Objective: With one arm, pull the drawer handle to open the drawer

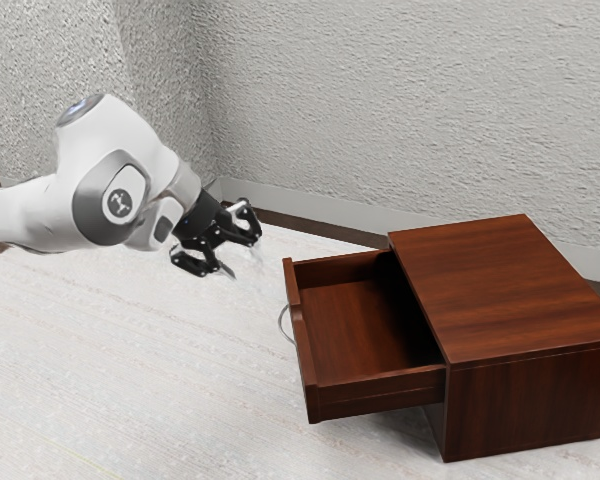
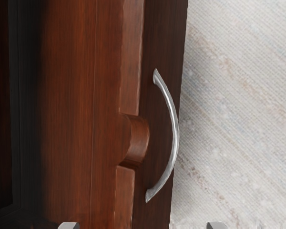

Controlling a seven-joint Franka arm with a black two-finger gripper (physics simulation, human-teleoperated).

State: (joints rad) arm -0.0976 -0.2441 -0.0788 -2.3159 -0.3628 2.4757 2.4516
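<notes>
A dark wooden cabinet (image 1: 505, 300) stands on the pale floor at the exterior view's right. Its drawer (image 1: 365, 345) is pulled well out toward the exterior view's left, and its inside is bare. A thin curved metal handle (image 1: 283, 322) sits on the drawer front. My black gripper (image 1: 238, 243) hovers up and to the left of the drawer, apart from the handle, open and holding nothing. In the wrist view the drawer front (image 2: 86, 119) and the silver handle (image 2: 169, 138) lie ahead of the hand, and two grey fingertips (image 2: 68, 224) stand wide apart at the lower edge.
A pale textured floor (image 1: 130, 380) spreads around the cabinet. Rough grey walls (image 1: 380, 90) with a dark baseboard close off the back. My white arm (image 1: 100, 200) comes in from the exterior view's left.
</notes>
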